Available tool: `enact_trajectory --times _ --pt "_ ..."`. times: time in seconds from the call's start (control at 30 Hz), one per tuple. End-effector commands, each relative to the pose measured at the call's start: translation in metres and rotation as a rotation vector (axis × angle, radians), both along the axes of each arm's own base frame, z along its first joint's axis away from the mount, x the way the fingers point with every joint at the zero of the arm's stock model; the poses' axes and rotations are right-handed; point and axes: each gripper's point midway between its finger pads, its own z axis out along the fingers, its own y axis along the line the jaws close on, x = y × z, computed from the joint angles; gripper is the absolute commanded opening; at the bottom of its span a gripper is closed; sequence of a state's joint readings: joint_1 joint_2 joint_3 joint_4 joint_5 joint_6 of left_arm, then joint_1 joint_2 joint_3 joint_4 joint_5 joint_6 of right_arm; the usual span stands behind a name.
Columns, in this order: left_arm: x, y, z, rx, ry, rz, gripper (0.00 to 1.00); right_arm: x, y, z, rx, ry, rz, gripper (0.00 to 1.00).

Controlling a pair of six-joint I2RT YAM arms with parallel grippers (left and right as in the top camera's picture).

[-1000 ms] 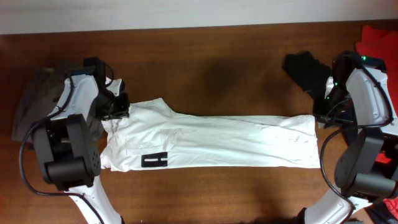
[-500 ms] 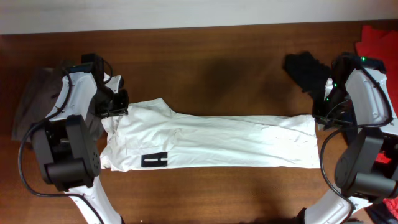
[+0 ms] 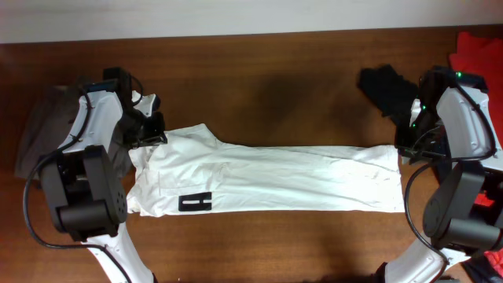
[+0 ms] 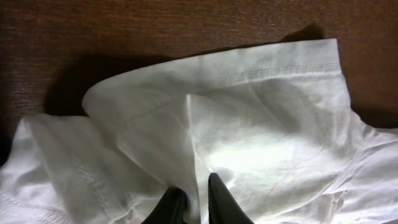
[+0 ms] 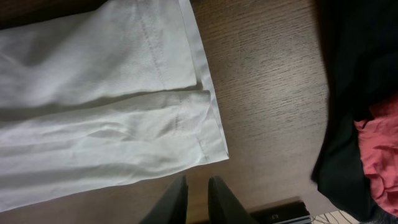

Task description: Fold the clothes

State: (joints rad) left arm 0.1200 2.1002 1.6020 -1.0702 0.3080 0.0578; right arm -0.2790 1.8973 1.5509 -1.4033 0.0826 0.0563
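The white garment (image 3: 275,177) lies stretched lengthwise across the wooden table (image 3: 259,94), flat and narrow, probably laid out so that both ends can be brought together in one fold. At its collar end the left gripper (image 4: 194,198) has its jaws nearly together, apparently pinching a raised ridge of the soft, creased cotton. At the garment's opposite end the right gripper (image 5: 198,186) hovers over bare wood just off the stitched double hem (image 5: 205,106), jaws close together and empty. A black block letter (image 3: 195,203) shows on the garment's near edge. Beyond its hem end sits a thin black garment (image 3: 389,90).
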Motion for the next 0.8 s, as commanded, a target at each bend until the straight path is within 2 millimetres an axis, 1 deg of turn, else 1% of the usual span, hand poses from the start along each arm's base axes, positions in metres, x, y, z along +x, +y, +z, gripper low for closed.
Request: enact_trajectory --times 0.0,0.1,0.2,0.3,0.47,0.6,0.67,0.77 --pt "0.006 -0.002 0.017 -0.011 -0.052 -0.018 0.16 -0.004 -0.003 0.006 -0.024 -0.008 -0.011 0.17" --pt "0.006 -0.001 0.017 -0.008 -0.051 -0.018 0.25 -0.004 -0.003 0.006 -0.024 -0.007 -0.011 0.17" --pt "0.006 0.003 0.016 0.021 -0.048 -0.017 0.25 -0.004 -0.003 0.006 -0.024 -0.008 -0.011 0.17" --pt "0.005 0.002 0.016 0.016 -0.046 -0.017 0.25 -0.004 -0.003 0.006 -0.024 -0.008 -0.011 0.17" --pt "0.003 -0.018 0.023 -0.109 -0.043 -0.019 0.23 -0.004 -0.003 0.006 -0.024 -0.008 -0.011 0.17" --pt "0.002 -0.027 0.028 -0.170 -0.044 -0.018 0.23 -0.004 -0.003 0.006 -0.024 -0.008 -0.011 0.18" --pt "0.002 -0.024 0.026 -0.148 -0.043 -0.019 0.24 -0.004 -0.003 0.006 -0.024 -0.008 -0.011 0.18" --pt "0.001 -0.011 0.020 -0.063 -0.032 -0.018 0.26 -0.004 -0.003 0.006 -0.024 -0.008 -0.011 0.17"
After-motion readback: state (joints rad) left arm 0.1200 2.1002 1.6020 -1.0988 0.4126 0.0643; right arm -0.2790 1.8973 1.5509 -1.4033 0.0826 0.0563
